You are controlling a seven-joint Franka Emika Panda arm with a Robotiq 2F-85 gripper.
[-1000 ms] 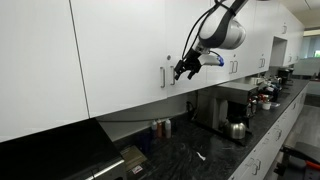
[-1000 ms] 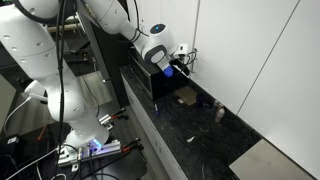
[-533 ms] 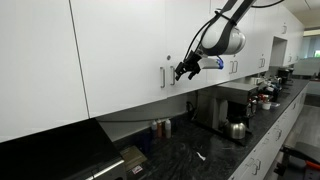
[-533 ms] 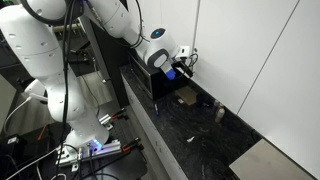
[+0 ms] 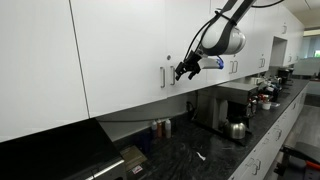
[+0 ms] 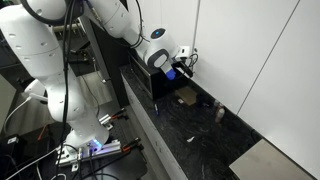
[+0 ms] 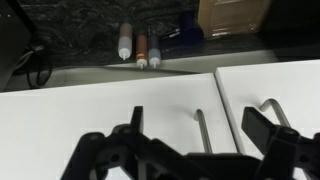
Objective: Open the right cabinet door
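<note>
The right cabinet door is a glossy white upper panel with a slim silver bar handle near its left edge. My gripper is open and hangs just in front of that handle, a little to its right. The wrist view stands upside down. There the right cabinet door fills the left, and its handle lies between my spread fingers with a gap on each side. The gripper also shows in an exterior view close to the white cabinet fronts.
The wider left door has its own handle beside the seam; it also shows in the wrist view. Below lies a dark counter with squeeze bottles, a kettle and a dark appliance.
</note>
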